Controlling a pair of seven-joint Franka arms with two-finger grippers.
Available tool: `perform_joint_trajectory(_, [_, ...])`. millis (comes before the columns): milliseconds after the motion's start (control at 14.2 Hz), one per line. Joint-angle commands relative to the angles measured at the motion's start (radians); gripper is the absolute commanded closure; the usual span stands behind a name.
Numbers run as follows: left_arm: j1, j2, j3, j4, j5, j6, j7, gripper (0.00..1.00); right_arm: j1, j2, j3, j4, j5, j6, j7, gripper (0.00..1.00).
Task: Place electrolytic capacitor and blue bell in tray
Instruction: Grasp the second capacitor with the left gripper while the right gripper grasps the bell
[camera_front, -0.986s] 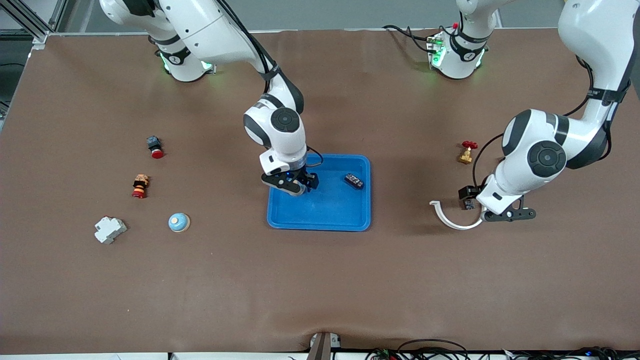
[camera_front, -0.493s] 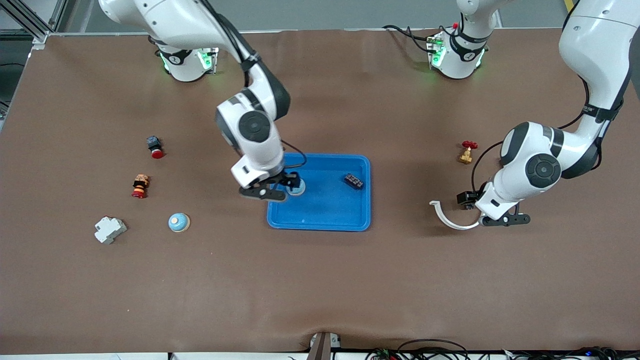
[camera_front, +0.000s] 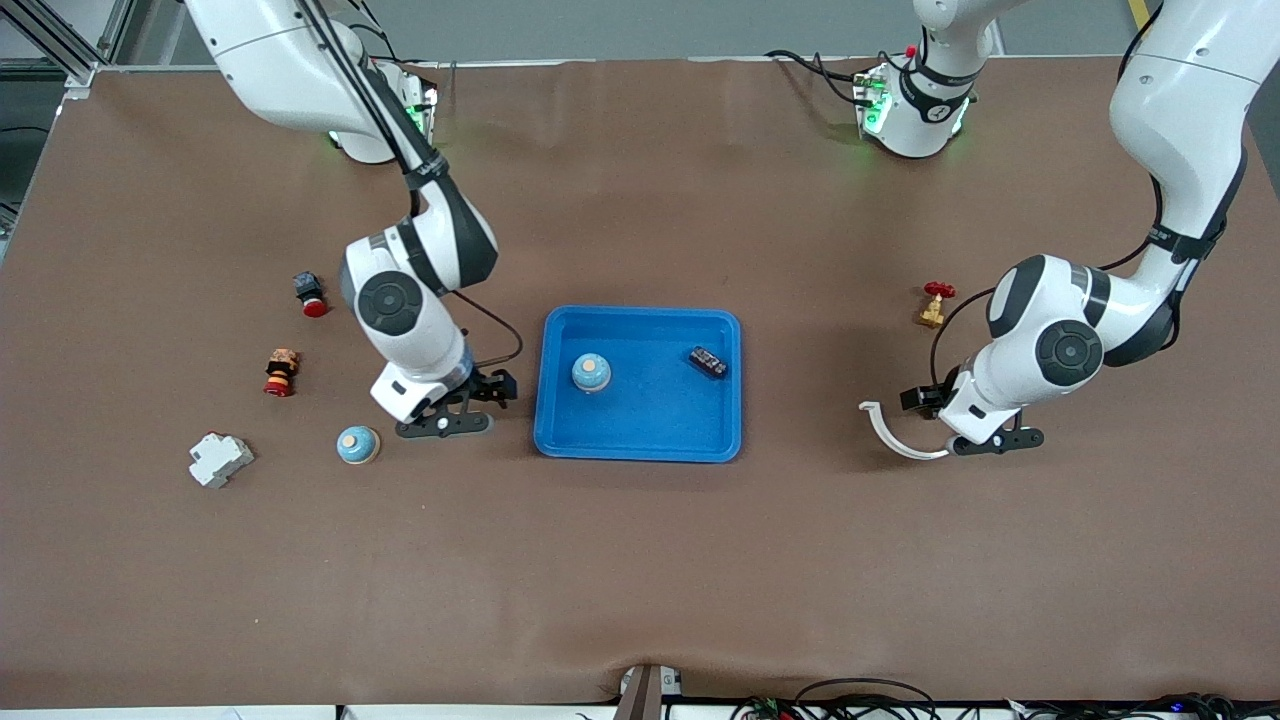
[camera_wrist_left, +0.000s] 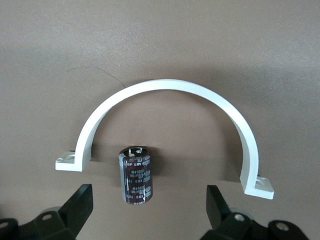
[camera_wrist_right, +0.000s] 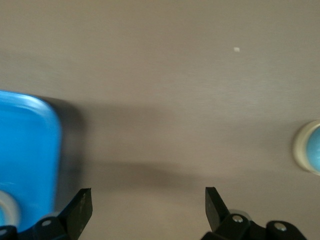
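Right gripper (camera_front: 447, 412): fingers spread wide, nothing between them, hovering over bare brown table mat (camera_front: 640, 560) in the gap between the shallow bright-blue plastic tray (camera_front: 640, 445) and a second small blue dome bell with a cream base (camera_front: 357, 444) out on the mat. The right wrist view shows both black fingertips (camera_wrist_right: 80, 205) apart, the tray's rounded corner (camera_wrist_right: 30, 160) on one side and the outer bell's edge (camera_wrist_right: 310, 150) on the other, cut off by the frame.

Left gripper (camera_front: 985, 432): fingers wide open, empty, low over the mat toward the left arm's end of the table. The left wrist view shows a dark brown cylindrical electrolytic capacitor with a silver top (camera_wrist_left: 135, 174) lying on the mat in the gap between the fingertips (camera_wrist_left: 80, 202), touching neither. A white plastic half-ring clamp with flat feet (camera_wrist_left: 165, 125) arches around the capacitor's silver end, its feet near the fingertips.

In the tray: a small blue dome bell with a pale button on top (camera_front: 591, 372), upright, toward the right arm's end. Also a small dark rectangular component (camera_front: 708, 362) near the tray's other end.

In the front view the capacitor is hidden under the left wrist; only the clamp (camera_front: 895, 432) shows.

Around: brass valve with red handwheel (camera_front: 934, 304), red-capped black push button (camera_front: 310, 293), red and orange stacked part (camera_front: 281, 372), white blocky breaker (camera_front: 220, 459).
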Motion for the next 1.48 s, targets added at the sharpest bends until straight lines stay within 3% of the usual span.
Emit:
perform_joint_trajectory(0, [0.01, 0.014, -0.009, 0.0, 0.025, 0.008, -0.025, 0.0, -0.088, -0.054, 0.014, -0.074, 0.009, 0.039, -0.164, 0.0])
perform_joint_trajectory(563, [0.012, 0.041, 0.008, -0.003, 0.025, 0.008, -0.027, 0.0, -0.303, -0.002, 0.016, -0.075, 0.011, 0.174, -0.482, 0.0])
perform_joint_trajectory(1268, [0.007, 0.075, 0.008, 0.004, 0.076, 0.008, -0.096, 0.0, -0.347, 0.127, 0.017, -0.07, 0.013, 0.312, -0.485, 0.0])
perform_joint_trajectory(1338, [0.007, 0.075, 0.008, 0.004, 0.077, 0.008, -0.096, 0.03, -0.347, 0.127, 0.017, -0.073, 0.014, 0.31, -0.485, 0.0])
perform_joint_trajectory(1408, [0.007, 0.075, 0.008, 0.004, 0.089, 0.008, -0.094, 0.2, -0.346, 0.127, 0.017, -0.074, 0.014, 0.31, -0.484, 0.0])
